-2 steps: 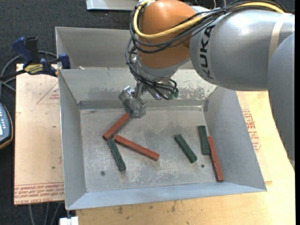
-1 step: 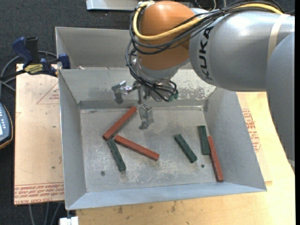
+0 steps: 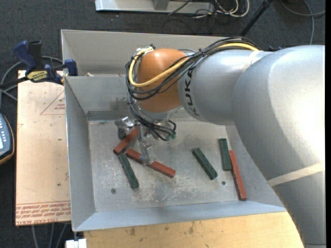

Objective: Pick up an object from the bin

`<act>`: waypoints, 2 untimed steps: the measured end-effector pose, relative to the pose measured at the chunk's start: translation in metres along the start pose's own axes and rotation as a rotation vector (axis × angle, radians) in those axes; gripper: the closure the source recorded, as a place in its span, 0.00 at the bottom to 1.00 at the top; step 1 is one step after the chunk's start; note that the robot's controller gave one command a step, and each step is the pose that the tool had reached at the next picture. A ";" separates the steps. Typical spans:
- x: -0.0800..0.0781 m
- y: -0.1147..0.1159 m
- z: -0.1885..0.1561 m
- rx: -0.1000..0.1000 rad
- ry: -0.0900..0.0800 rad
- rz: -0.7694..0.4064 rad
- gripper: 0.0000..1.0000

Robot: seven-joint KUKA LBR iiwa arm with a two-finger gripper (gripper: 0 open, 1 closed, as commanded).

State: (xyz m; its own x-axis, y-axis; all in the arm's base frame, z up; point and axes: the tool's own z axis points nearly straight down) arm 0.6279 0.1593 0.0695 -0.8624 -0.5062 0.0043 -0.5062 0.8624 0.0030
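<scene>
Gripper (image 3: 145,150) is hanging low in the left half of the bin (image 3: 77,138), its tip right down at a red-brown stick (image 3: 155,166) lying slantwise on the floor. Whether it is spread or pressed together cannot be told. That stick is looking stiff, thin and light, probably best pinched across its narrow width near the middle. A second red-brown stick (image 3: 125,142) and a dark green stick (image 3: 128,172) are crowding its upper end, so room is tight there. The hard, scuffed metal floor is offering no give. Three more sticks are lying well apart on the right.
</scene>
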 end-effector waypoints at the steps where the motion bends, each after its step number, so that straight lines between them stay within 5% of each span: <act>1: -0.040 0.018 -0.003 0.004 -0.010 -0.160 0.00; 2: -0.041 0.017 -0.004 0.003 -0.013 -0.157 1.00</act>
